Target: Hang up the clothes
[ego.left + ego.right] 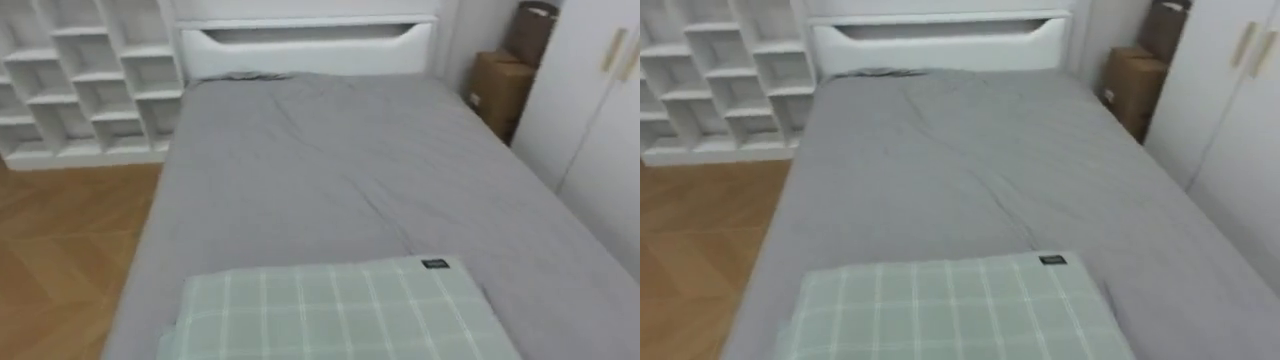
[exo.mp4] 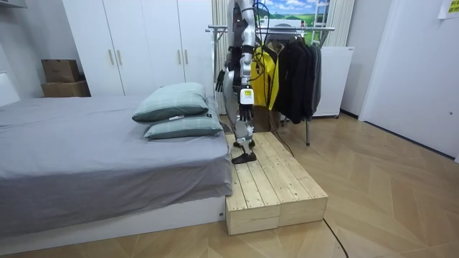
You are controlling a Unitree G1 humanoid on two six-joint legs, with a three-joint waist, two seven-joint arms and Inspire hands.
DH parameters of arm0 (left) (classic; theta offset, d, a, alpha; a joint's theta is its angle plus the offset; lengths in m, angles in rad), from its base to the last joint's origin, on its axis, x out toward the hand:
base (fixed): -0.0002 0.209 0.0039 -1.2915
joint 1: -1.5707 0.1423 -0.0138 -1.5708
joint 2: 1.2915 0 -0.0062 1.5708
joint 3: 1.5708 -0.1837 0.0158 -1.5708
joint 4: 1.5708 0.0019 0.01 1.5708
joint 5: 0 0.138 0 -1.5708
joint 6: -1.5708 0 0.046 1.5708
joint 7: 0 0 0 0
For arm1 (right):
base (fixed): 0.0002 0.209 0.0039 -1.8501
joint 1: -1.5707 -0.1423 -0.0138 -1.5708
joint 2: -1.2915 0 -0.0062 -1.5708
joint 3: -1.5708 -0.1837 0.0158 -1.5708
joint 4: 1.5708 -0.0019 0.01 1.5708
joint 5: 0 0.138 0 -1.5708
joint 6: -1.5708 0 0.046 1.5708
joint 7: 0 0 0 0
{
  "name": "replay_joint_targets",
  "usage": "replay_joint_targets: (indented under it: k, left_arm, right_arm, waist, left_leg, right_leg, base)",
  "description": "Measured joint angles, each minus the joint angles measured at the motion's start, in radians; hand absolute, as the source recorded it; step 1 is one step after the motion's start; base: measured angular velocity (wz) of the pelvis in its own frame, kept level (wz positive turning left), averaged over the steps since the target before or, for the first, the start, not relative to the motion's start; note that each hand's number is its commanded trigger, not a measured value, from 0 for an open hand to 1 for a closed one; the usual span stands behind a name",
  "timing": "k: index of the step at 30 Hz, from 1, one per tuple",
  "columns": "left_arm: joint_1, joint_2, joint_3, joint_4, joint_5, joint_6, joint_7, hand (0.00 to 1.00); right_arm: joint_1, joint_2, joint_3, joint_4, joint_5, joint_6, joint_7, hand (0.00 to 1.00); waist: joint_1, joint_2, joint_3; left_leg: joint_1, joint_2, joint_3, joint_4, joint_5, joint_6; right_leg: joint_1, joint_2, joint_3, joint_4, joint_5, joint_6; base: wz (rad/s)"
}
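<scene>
A clothes rack (image 2: 315, 29) stands behind me in the room view. A yellow garment (image 2: 267, 80) and several dark garments (image 2: 297, 72) hang on it. I stand on a low wooden platform (image 2: 269, 183) at the end of the bed (image 1: 340, 170), facing along it. My left hand (image 2: 246, 106) hangs at my side, nearer the room camera. My right hand (image 2: 219, 82) hangs on my far side with relaxed fingers and holds nothing. A green checked pillow (image 1: 340, 310) lies just below me on the grey sheet.
A second pillow (image 2: 183, 127) lies under the top one. White shelves (image 1: 85, 80) stand left of the white headboard (image 1: 305, 45). Cardboard boxes (image 1: 500, 90) and a white wardrobe (image 1: 590, 110) are on the right. A white appliance (image 2: 333, 72) stands beyond the rack.
</scene>
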Motion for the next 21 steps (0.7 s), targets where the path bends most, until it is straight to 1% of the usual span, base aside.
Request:
replay_joint_targets:
  k: [1,2,3,4,5,8,9,10,12,16,18,21]
  left_arm:
    - [0.003,0.004,0.004,-0.002,0.0,0.002,0.0,0.0]
    - [0.01,0.002,0.009,-0.005,0.001,0.006,-0.003,0.0]
    - [0.016,-0.007,0.009,-0.015,0.001,0.005,-0.007,0.0]
    - [0.018,-0.011,0.01,-0.014,0.001,0.005,-0.009,0.0]
    - [0.026,-0.018,0.01,-0.007,0.001,0.009,-0.011,0.0]
    - [0.027,-0.028,0.009,-0.007,0.005,0.019,-0.021,0.0]
    - [0.031,-0.03,0.009,-0.006,0.008,0.021,-0.03,0.0]
    - [0.031,-0.03,0.009,-0.007,0.012,0.022,-0.034,0.0]
    - [0.03,-0.034,0.01,-0.006,0.058,0.025,-0.053,0.0]
    - [0.027,-0.041,0.017,-0.007,0.088,0.025,-0.07,0.0]
    - [0.024,-0.044,0.018,-0.007,0.112,0.032,-0.077,0.0]
    - [0.021,-0.047,0.021,-0.007,0.156,0.037,-0.089,0.0]
  right_arm:
    - [0.005,0.003,-0.001,0.001,0.025,-0.001,0.005,0.0]
    - [0.018,0.006,-0.003,0.007,0.066,-0.003,0.017,0.0]
    - [0.023,0.007,-0.006,0.011,0.086,-0.002,0.03,0.0]
    - [0.022,0.008,-0.007,0.017,0.089,-0.003,0.039,0.0]
    - [0.007,0.008,-0.007,0.021,0.095,-0.008,0.058,0.0]
    - [0.007,0.008,0.002,0.034,0.127,-0.021,0.097,0.0]
    - [0.004,0.008,0.004,0.047,0.139,-0.021,0.105,0.0]
    - [0.004,0.008,0.006,0.049,0.143,-0.022,0.109,0.0]
    - [0.006,0.008,0.008,0.058,0.146,-0.022,0.127,0.0]
    - [0.008,0.008,0.007,0.064,0.146,-0.027,0.148,0.0]
    - [0.003,0.008,0.002,0.091,0.15,-0.03,0.159,0.0]
    - [0.0,0.007,-0.004,0.103,0.161,-0.029,0.183,0.0]
  waist:
    - [-0.001,-0.005,0.0007]
    - [-0.012,-0.004,0.0005]
    - [-0.008,-0.002,-0.0062]
    - [-0.004,0.001,-0.0057]
    - [-0.002,0.004,0.0003]
    - [-0.003,0.005,0.0009]
    - [-0.002,0.006,0.0025]
    - [-0.002,0.005,0.0018]
    - [-0.003,0.004,0.003]
    - [-0.008,0.001,0.0046]
    - [-0.023,0.0,0.0048]
    - [-0.028,-0.002,0.0052]
  left_leg:
    - [0.0,-0.002,-0.016,0.005,-0.001,-0.002]
    - [0.002,-0.001,-0.053,0.007,-0.008,-0.013]
    - [0.008,0.0,-0.064,-0.005,-0.008,-0.017]
    - [0.009,0.0,-0.066,-0.012,-0.009,-0.02]
    - [0.011,0.001,-0.069,-0.021,-0.006,-0.026]
    - [0.022,0.006,-0.082,-0.037,0.0,-0.035]
    - [0.034,0.006,-0.083,-0.041,0.0,-0.035]
    - [0.038,0.006,-0.083,-0.042,0.0,-0.035]
    - [0.052,0.009,-0.081,-0.05,0.0,-0.035]
    - [0.057,0.015,-0.082,-0.047,-0.001,-0.035]
    - [0.056,0.015,-0.087,-0.048,-0.001,-0.035]
    - [0.055,0.014,-0.09,-0.055,-0.004,-0.041]
  right_leg:
    - [-0.008,0.018,0.029,-0.058,0.028,-0.001]
    - [0.0,0.047,0.075,-0.103,0.111,0.012]
    - [0.031,0.059,0.097,-0.138,0.117,0.015]
    - [0.038,0.065,0.096,-0.153,0.117,0.015]
    - [0.047,0.07,0.095,-0.163,0.118,0.013]
    - [0.065,0.078,0.095,-0.183,0.118,0.013]
    - [0.083,0.081,0.096,-0.198,0.117,0.012]
    - [0.09,0.082,0.096,-0.205,0.117,0.012]
    - [0.103,0.085,0.095,-0.208,0.117,0.012]
    - [0.116,0.085,0.096,-0.219,0.117,0.012]
    - [0.118,0.087,0.092,-0.218,0.116,0.012]
    - [0.117,0.092,0.093,-0.217,0.115,0.009]
  base:
    - [1.02]
    - [0.88]
    - [0.7]
    - [0.21]
    - [0.04]
    - [0.1]
    - [0.07]
    - [0.0]
    - [0.0]
    - [0.02]
    - [0.08]
    - [0.04]
